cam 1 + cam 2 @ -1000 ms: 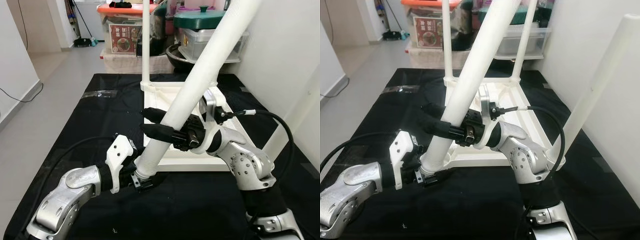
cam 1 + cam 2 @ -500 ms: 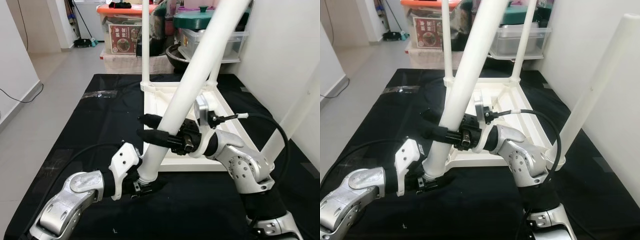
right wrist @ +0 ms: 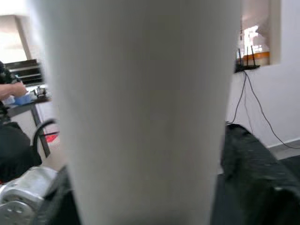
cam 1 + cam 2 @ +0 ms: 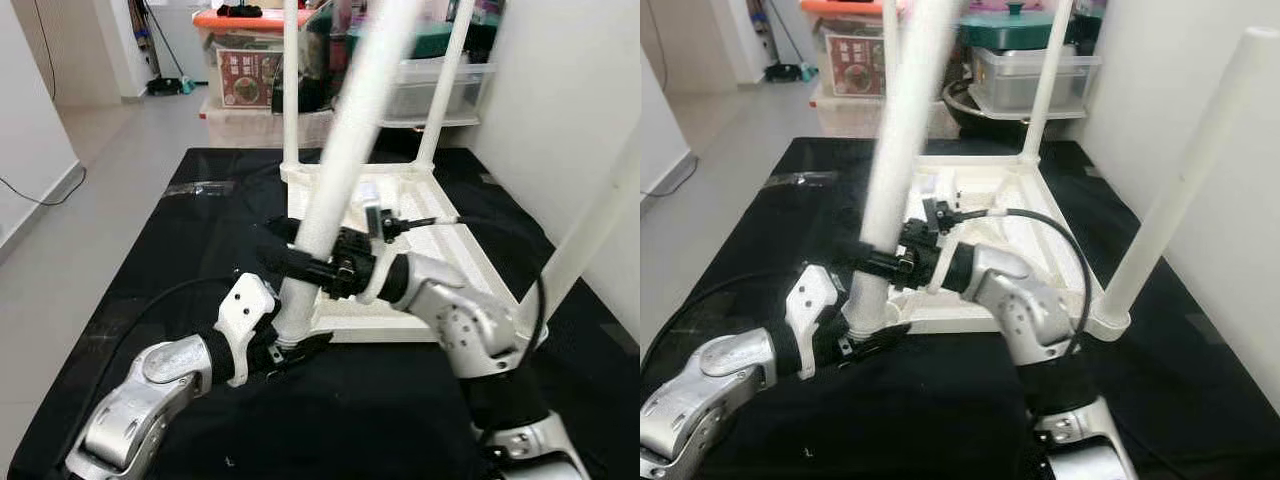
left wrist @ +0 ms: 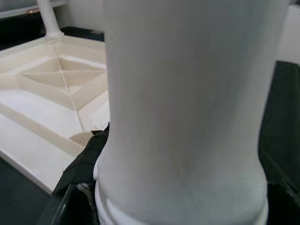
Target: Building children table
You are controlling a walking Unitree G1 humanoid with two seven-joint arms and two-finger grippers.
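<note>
leg tilted, running from centre frame up to the top, foot at the near-left corner of the flipped tabletop | left tool clamped round its base | right tool gripping it higher up | all on a black mat

Even indoor light; blurred close-ups

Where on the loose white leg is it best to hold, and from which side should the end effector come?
Judging by its pose, hold the leg on its straight round shaft, from the side, square across its axis. It tapers little, so two fingers close evenly there. The right end effector grips it so, the left end effector at the flared base by the tabletop.
</note>
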